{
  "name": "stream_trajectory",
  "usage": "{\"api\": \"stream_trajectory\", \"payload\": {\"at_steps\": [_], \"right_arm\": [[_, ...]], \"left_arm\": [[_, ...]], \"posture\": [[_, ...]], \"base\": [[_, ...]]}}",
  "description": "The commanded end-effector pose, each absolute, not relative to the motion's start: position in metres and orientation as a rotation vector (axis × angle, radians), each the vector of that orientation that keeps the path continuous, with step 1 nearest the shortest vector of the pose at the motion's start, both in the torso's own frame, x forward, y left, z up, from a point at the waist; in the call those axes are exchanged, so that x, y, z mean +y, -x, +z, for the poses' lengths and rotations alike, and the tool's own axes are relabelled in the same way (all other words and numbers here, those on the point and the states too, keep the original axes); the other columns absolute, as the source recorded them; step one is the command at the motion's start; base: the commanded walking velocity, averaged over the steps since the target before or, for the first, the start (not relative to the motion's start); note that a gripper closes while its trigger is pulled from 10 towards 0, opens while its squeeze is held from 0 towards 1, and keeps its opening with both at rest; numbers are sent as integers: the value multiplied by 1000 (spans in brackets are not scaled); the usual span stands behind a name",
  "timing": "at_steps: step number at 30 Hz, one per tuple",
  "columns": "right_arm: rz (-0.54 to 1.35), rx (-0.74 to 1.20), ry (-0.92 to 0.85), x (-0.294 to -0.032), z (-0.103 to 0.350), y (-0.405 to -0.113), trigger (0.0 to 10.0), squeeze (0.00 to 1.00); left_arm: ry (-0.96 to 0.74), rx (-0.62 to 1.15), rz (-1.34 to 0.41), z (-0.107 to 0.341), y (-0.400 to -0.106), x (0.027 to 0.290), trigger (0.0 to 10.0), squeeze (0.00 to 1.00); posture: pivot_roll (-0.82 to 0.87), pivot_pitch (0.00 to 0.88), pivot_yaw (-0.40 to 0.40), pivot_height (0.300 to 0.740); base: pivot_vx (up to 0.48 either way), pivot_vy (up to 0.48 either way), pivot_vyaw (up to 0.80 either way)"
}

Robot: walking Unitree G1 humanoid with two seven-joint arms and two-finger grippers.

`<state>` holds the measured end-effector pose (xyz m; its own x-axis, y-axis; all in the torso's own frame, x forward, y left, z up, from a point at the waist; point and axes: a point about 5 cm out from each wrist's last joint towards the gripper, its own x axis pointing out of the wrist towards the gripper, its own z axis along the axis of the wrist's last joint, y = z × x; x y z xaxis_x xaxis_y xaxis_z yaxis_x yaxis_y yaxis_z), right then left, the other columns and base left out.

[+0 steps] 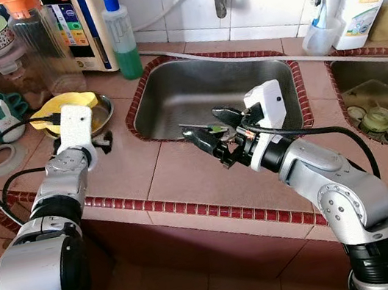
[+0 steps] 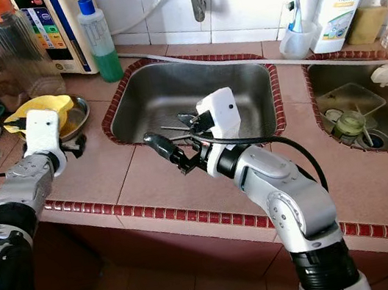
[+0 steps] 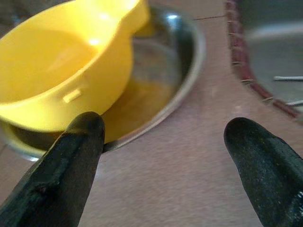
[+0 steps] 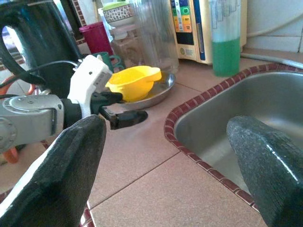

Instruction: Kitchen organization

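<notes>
Yellow bowl sits tilted inside a shiny steel dish.

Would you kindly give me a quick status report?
Left gripper open, just short of yellow bowl in steel dish. Right gripper open, empty, over sink front edge. Dish rim between left fingers and bowl.

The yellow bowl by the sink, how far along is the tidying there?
Nothing looks put away yet. The yellow bowl sits tilted in the steel dish on the counter, not gripped. In hand: the left end effector is open just short of the dish, seemingly lining up a grasp; the right end effector hangs open at the sink rim. Left: grasping the bowl, and the cups and jars crowding the counter's left end.
</notes>
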<state>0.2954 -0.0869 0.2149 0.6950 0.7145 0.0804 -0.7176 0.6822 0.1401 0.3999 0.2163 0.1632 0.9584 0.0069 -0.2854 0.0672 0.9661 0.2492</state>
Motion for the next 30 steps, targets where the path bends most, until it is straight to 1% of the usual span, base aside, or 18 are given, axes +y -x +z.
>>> {"api": "stream_trajectory", "payload": {"at_steps": [1,3,7,11,24,30], "right_arm": [[818,-31,-165,-86,219,-292,10000,0],[820,-30,-165,-86,219,-291,10000,0],[819,-30,-166,-86,219,-291,10000,0],[821,-28,-169,-86,219,-292,10000,0],[827,-41,-168,-85,222,-298,10000,0],[823,-43,-168,-86,223,-300,10000,0]], "left_arm": [[-261,329,-64,155,-398,211,10000,0],[-260,327,-62,155,-399,210,10000,0],[-205,252,-89,167,-404,199,10000,0],[-185,249,-114,167,-404,194,10000,0],[-170,254,-124,168,-402,204,10000,0],[-151,273,-162,165,-400,201,10000,0]], "posture": [[-58,125,57,740],[-60,123,58,740],[-54,117,55,740],[-44,110,49,740],[-25,91,40,740],[-20,87,40,740]], "base": [[0,0,0],[0,0,0],[0,0,0],[0,0,0],[0,0,0],[0,0,0]]}}
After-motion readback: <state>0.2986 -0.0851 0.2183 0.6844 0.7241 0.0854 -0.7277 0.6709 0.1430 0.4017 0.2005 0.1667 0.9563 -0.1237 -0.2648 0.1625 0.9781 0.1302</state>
